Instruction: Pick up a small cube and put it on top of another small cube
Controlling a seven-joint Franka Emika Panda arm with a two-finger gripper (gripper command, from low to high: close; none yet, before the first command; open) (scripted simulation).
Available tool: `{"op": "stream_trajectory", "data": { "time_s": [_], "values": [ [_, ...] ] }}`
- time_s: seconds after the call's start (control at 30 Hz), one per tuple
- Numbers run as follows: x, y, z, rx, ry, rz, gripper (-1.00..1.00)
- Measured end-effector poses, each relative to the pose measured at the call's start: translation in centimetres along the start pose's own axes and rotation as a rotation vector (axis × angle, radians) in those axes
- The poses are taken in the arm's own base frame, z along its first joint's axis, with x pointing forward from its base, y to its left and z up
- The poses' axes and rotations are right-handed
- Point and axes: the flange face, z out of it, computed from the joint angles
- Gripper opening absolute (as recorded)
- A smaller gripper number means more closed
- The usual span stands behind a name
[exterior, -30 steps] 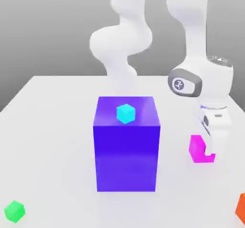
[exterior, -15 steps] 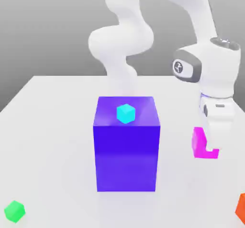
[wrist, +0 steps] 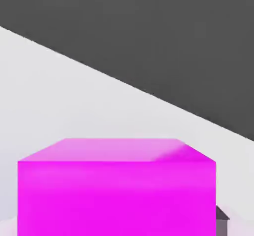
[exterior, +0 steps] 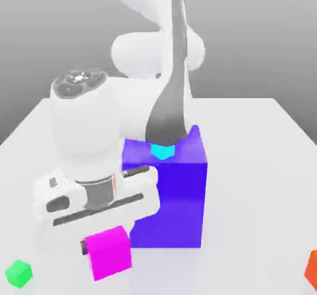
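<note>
A wide white table (exterior: 260,163) fills the scene under a grey backdrop; the white robot arm (exterior: 83,126) now looms large at the exterior view's left, its bulky wrist in front of the tall purple block (exterior: 179,194), having swung across from the exterior view's right, where it stood a second ago. The purple block stands at the middle of the table, and a dark part of the arm crosses in front of its upper edge. Below the wrist, the gripper (exterior: 105,250) holds the magenta-pink small cube (exterior: 108,252), which hangs just beside the purple block's lower corner at the exterior view's left; half a second ago the same cube was lifted clear of the table on the far side (so the carry is well under way). The fingers appear clenched on the cube, since it travels with the hand; the hand view shows it close up, its pink face (wrist: 116,195) broad against the pale table. The smaller cubes have not moved: a cyan cube (exterior: 162,152) sits on top of the purple block, partly hidden by the arm; a green cube (exterior: 18,273) lies near the exterior view's lower left corner, not far from the carried cube and a likely target for stacking; an orange cube (exterior: 312,269) peeks in at the lower right edge.
</note>
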Motion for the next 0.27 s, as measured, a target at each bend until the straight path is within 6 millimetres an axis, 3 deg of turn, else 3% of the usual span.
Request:
{"op": "stream_trajectory", "data": {
  "time_s": [0.07,0.13,0.17,0.27],
  "values": [
    [1.8,4.7,0.7,-0.003,0.008,0.136,-1.0],
    [3.1,8.4,3.5,-0.006,0.015,0.237,-1.0],
    [3.3,9.0,4.6,-0.007,0.016,0.255,1.0],
    [3.3,9.0,4.6,-0.007,0.016,0.255,1.0]
  ]
}}
